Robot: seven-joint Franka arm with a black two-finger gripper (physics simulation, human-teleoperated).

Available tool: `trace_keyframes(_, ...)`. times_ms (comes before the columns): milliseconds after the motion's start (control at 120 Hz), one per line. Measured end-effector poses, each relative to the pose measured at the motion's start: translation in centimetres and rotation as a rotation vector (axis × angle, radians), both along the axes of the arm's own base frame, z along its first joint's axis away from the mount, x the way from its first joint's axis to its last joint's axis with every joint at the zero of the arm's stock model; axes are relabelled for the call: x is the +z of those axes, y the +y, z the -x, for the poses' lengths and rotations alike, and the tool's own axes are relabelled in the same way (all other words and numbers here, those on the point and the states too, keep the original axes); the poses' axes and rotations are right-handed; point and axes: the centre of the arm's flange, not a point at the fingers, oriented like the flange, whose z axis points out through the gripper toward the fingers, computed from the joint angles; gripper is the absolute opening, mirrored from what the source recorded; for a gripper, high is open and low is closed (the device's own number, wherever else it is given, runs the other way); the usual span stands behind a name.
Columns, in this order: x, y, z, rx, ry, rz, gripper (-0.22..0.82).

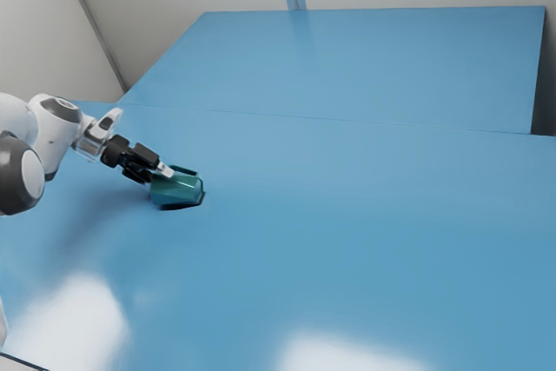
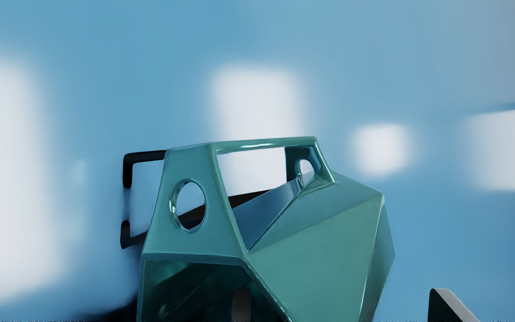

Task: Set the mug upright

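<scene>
The gripper (image 1: pixel 156 175) reaches down from the exterior view's left, its fingertips at the near end of the teal mug (image 1: pixel 178 189). The faceted mug lies on its side on the blue table. In the wrist view the mug (image 2: pixel 311 241) has its angular handle raised and its dark mouth facing the hand. The gripper (image 2: pixel 343 306) is open around part of the mug's wall: one fingertip (image 2: pixel 241 305) shows at the mouth, the other stands outside the body with a gap to it. The mug's lower part is cut off there.
The blue table (image 1: pixel 347 215) extends far toward the exterior view's right, with a seam across it and pale walls behind. Bright reflections lie on its surface. The mug's dark shadow falls beside it.
</scene>
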Motion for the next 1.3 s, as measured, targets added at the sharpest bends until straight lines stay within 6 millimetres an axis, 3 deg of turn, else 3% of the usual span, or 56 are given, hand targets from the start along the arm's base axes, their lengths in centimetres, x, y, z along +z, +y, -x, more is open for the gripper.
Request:
trace_keyframes(125,0.1,0.2,0.2,-0.007,-0.014,0.015,0.07)
trace_keyframes(242,0.2,-0.1,0.2,-0.020,-0.025,0.024,-0.04)
trace_keyframes(533,2.6,-2.6,-1.0,-0.065,-0.084,0.043,-0.15)
trace_keyframes(675,5.0,-4.4,-1.6,-0.098,-0.121,0.034,-0.17)
trace_keyframes(808,7.4,-6.9,-2.4,-0.150,-0.152,-0.001,-0.18)
trace_keyframes(950,9.7,-11.4,-3.8,-0.260,-0.167,-0.148,-0.18)
trace_keyframes(1300,11.4,-19.2,-7.1,-0.511,-0.236,-0.647,-0.18)
